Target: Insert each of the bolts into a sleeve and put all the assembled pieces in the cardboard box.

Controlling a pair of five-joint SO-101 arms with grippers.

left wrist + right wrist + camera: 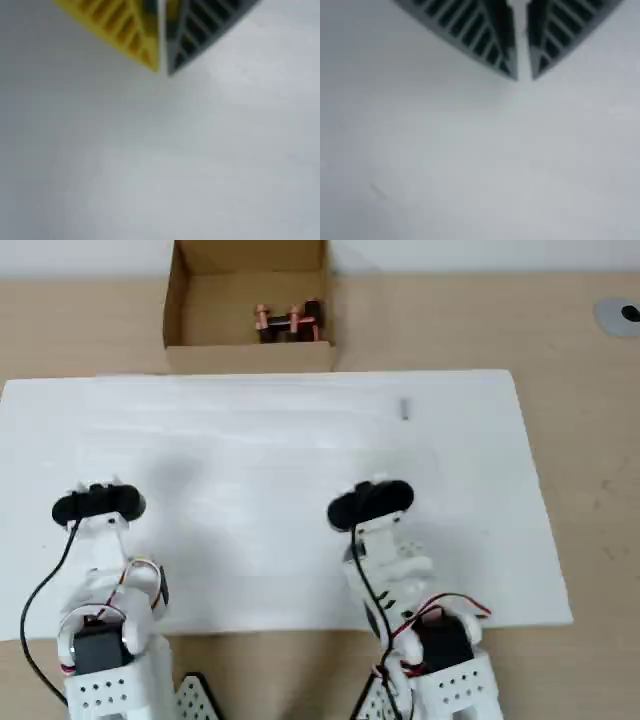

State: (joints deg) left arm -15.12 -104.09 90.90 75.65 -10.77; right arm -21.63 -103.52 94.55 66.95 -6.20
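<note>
High view: the cardboard box (250, 358) stands at the far side of the table (590, 460), just beyond the white sheet (260, 440); inside it, near the front wall and toward one corner, lies a cluster of assembled pieces (290, 322), pinkish and dark, too small to count; on the sheet sits one small grey mark (404, 408), which may be a stray part or only a blemish; judged from this, the boxing looks done or very nearly so, with that mark the one thing left to check; two arms (98, 505) crouch at the near edge, side by side, well apart from the box; a grey disc (618, 315) rests on the bare wood at the far corner.

Left wrist view: the left gripper (162, 70) has its yellow and dark fingers drawn together, a thin slit between them, holding nothing; plain white sheet lies beneath.

Right wrist view: the right gripper (524, 77) is likewise closed to a narrow gap and empty, over the same pale surface.
</note>
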